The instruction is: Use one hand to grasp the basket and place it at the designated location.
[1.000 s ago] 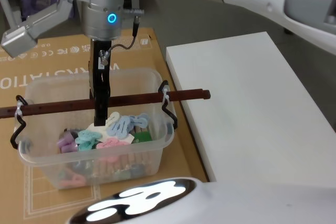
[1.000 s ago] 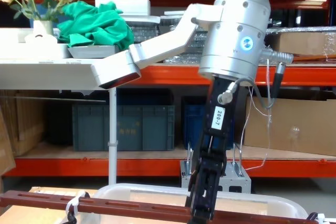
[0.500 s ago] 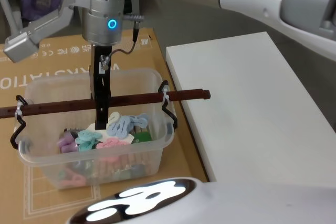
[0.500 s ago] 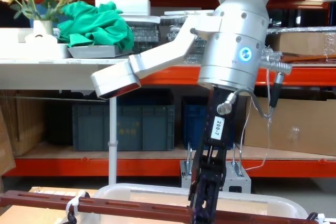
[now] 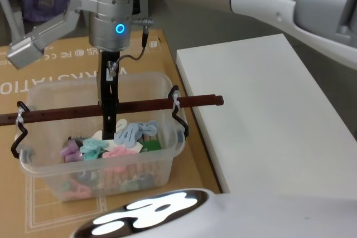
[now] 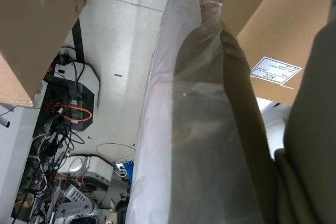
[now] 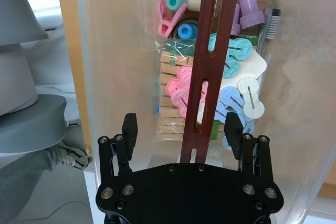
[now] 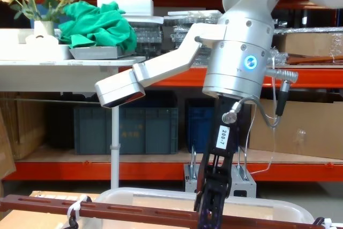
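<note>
The right claw (image 7: 181,127) is wide open around the brown handle (image 7: 202,77) of the basket (image 5: 162,165), which sits at the lower left of the head view, and a loose squeeze could let the basket slip, tip and spill.

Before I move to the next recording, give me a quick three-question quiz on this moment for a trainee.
1. True or false: the right gripper is shut on the basket's bar handle.
2. The basket stands on: A) the white platform, B) the brown cardboard, C) a blue crate.
3. Fill in: white ___ fix the handle to the basket.
Key: 1 false, its fingers stand open on either side of the handle. 2 B. 3 zip ties.
</note>
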Available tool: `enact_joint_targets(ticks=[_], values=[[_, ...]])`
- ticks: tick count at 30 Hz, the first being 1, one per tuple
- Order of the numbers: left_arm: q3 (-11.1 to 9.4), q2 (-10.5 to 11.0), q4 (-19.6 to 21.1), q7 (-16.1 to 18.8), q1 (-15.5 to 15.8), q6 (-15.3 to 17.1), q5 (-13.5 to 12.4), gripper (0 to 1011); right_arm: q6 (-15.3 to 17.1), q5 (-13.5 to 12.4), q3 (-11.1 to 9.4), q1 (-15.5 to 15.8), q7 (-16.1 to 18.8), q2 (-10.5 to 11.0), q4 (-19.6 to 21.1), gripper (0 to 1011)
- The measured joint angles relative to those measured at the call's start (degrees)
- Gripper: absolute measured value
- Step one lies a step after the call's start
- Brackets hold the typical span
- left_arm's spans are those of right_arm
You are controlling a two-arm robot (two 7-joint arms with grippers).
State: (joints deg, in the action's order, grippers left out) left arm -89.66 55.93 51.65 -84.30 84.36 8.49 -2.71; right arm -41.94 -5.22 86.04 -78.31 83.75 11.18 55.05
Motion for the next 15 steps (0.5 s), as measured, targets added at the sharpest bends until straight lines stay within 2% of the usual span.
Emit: enact_joint_targets(ticks=[12,15], values=[[0.0,0.0,0.0,0.0,0.0,0.0,0.0,0,0.0,-0.1,0.0,0.0,0.1,-0.1,-0.1,1000],[0.0,0.0,0.0,0.0,0.0,0.0,0.0,0,0.0,-0.1,0.0,0.0,0.1,-0.1,-0.1,950]])
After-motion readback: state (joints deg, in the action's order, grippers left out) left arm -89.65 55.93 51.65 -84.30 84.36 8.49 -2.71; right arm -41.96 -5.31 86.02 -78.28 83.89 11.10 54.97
